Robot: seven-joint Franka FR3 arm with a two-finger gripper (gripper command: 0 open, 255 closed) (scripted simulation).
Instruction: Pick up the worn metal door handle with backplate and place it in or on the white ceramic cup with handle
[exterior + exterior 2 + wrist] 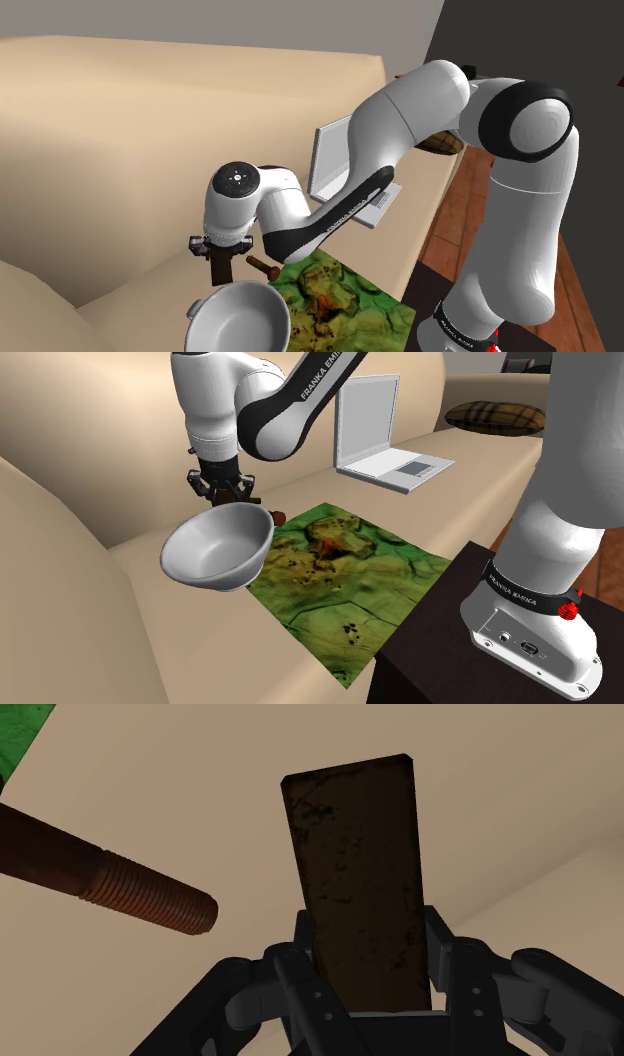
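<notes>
My black gripper [365,959] is shut on the door handle's dark brown, worn backplate [355,874], which stands straight out between the fingers [446,949]. A rusty, ribbed rod lies apart from the plate. In the shoulder view the gripper [222,258] hangs over the beige sofa seat, with the rod lying by the green mat. The white cup [240,315], wide like a bowl, sits just in front of and below the gripper. In the second exterior view the gripper [220,490] is right behind the cup's [218,547] far rim.
A green and brown patterned mat [345,582] lies on the sofa seat beside the cup. An open grey laptop [378,437] stands further back on the seat, and a striped cushion [495,417] beyond it. The sofa back [150,120] rises behind the gripper. The stand rests on a dark table [430,652].
</notes>
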